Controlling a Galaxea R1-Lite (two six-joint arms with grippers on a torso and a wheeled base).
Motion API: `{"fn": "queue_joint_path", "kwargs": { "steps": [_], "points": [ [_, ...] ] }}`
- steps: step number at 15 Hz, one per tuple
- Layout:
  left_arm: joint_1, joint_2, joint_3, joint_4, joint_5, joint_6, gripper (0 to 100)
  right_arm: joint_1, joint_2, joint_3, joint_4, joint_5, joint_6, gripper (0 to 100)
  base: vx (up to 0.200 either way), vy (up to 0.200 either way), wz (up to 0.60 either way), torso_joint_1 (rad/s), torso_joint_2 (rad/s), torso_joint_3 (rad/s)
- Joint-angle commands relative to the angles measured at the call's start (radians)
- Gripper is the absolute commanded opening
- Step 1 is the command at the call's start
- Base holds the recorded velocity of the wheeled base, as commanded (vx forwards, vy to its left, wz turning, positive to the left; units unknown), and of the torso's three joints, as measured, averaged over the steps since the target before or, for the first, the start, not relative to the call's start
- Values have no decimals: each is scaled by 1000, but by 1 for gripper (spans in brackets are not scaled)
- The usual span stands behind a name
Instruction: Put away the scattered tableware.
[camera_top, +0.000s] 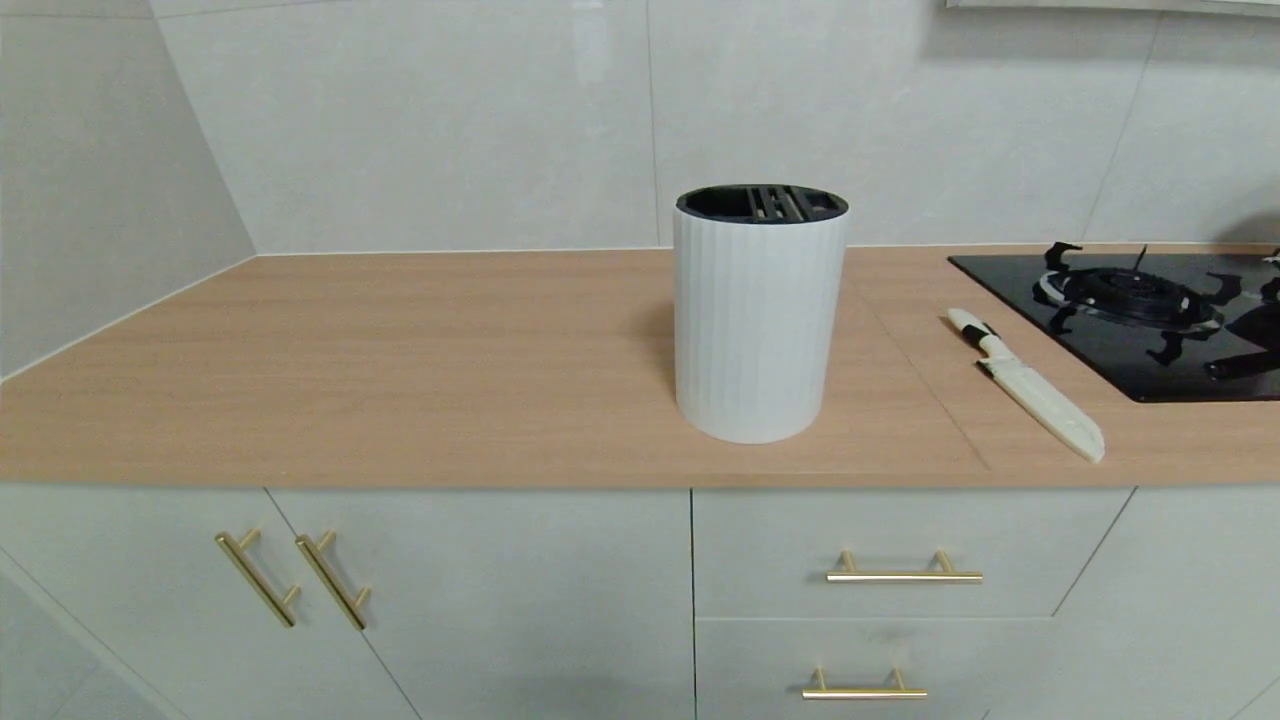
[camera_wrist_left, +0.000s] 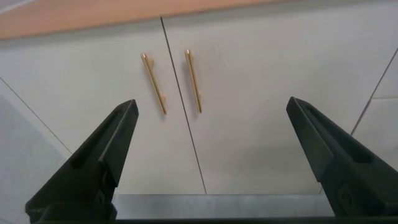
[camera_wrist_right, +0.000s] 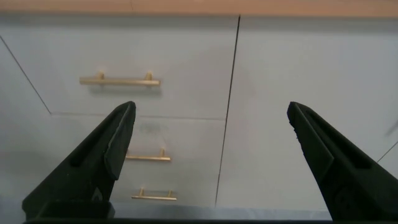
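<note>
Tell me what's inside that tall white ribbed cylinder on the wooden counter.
The white ribbed cylinder has a black slotted insert at its top; nothing sticks out. Its opaque wall hides whatever lies deeper.

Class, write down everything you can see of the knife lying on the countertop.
The knife is pale cream, plastic-looking, blade and handle alike, with a black band on the handle. It lies flat on the wooden countertop, between the white holder and the hob, handle toward the wall, tip toward the front edge, touching nothing else.
</note>
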Motion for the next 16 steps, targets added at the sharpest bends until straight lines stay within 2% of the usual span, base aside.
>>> {"fn": "queue_joint_path", "kwargs": {
  "steps": [1, 16],
  "points": [
    [0, 0, 0, -1, 0, 0, 100, 1, 2, 0, 0, 0, 0, 100, 0, 0, 0, 173, -476, -315],
    [0, 0, 0, -1, 2, 0, 100, -1, 2, 0, 0, 0, 0, 100, 0, 0, 0, 212, -520, -313]
  ]
}}
